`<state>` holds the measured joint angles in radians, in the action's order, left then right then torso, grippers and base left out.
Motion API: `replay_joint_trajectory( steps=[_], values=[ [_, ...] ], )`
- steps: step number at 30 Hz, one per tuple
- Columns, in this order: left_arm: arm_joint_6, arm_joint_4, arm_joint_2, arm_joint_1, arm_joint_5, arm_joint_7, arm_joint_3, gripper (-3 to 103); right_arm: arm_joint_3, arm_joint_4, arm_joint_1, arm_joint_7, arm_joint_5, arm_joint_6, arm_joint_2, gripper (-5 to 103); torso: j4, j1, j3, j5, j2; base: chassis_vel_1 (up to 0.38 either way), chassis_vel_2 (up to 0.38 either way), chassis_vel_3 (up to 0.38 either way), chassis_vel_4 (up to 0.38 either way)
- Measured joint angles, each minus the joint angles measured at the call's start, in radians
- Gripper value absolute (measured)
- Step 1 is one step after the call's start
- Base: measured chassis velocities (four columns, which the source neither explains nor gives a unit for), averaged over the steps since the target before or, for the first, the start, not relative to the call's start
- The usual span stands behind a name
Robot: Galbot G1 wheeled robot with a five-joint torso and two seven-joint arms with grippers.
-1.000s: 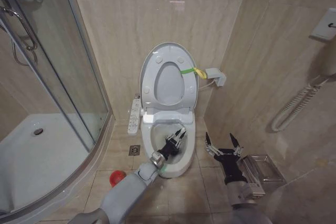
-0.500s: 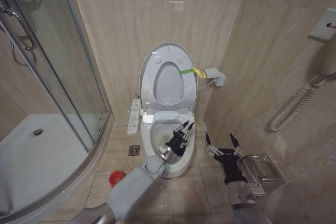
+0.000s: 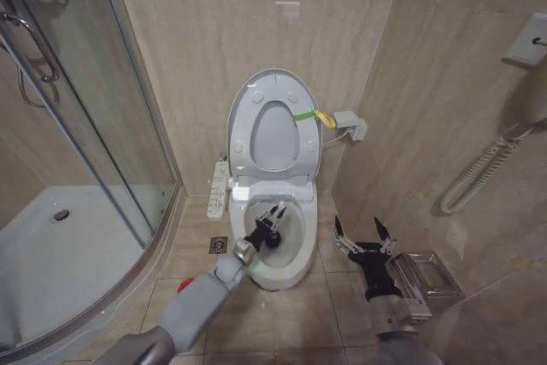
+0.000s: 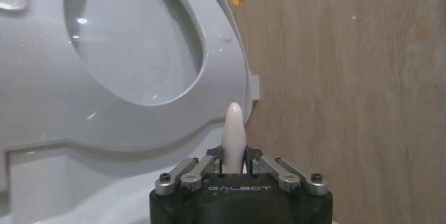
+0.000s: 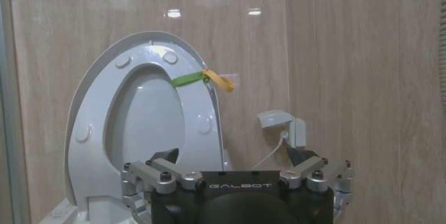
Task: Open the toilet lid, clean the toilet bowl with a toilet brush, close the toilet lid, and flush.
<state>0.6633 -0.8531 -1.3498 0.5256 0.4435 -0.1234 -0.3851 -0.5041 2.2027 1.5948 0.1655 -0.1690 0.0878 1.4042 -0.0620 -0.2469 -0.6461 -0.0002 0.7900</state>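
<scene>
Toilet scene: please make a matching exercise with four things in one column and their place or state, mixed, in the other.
1. toilet lid
2. left gripper
3. right gripper
4. toilet brush

a. open, beside the bowl
b. over the toilet bowl
c. raised against the wall
d. held by its white handle

Pairs: 1-c, 2-b, 3-a, 4-d

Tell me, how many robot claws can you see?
2. The left gripper is down over the toilet bowl, shut on the toilet brush handle. The right gripper hangs open above the floor, to the right of the bowl.
</scene>
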Motion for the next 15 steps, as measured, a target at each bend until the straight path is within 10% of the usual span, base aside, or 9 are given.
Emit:
replay_joint_trajectory(
  steps=[15],
  values=[
    [-0.013,-0.113,0.011,0.033,-0.031,0.030,0.011,20,0.000,0.000,0.000,0.000,0.000,0.000,0.000,100,0.0002,0.000,0.000,0.0003,0.000,0.000,0.000,0.000,0.000]
  ],
)
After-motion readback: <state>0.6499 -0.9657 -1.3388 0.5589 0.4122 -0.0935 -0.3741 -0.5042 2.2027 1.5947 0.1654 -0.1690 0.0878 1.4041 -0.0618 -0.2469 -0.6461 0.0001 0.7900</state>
